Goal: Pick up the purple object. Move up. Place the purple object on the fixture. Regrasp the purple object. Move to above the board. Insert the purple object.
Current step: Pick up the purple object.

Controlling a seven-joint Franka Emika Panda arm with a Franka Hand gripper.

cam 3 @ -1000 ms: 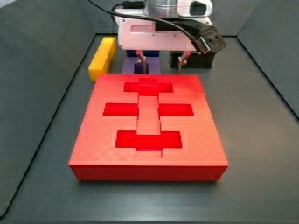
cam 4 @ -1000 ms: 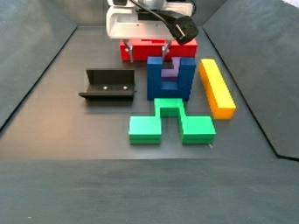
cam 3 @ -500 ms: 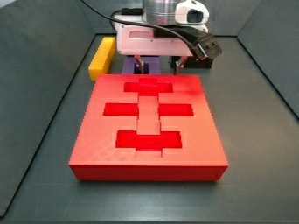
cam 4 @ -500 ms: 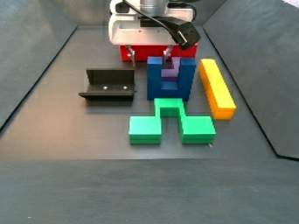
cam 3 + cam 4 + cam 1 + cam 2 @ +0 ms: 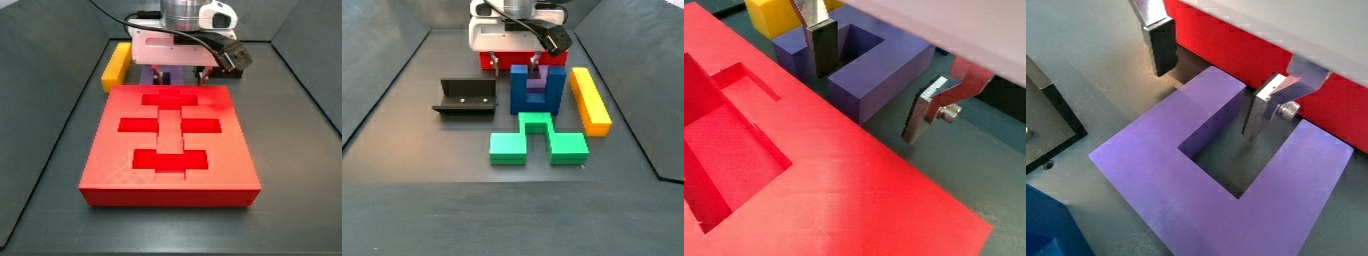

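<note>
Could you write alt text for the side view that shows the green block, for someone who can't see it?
The gripper reaches down over a purple U-shaped block at the far end of a dark table. A blue block stands against the purple one, a yellow bar lies beside it, the dark fixture on the other side, a green block nearest, and a red board behind.

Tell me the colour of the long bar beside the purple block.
Yellow-orange bar, clearest in a side view; gripper straddles one prong.
</note>
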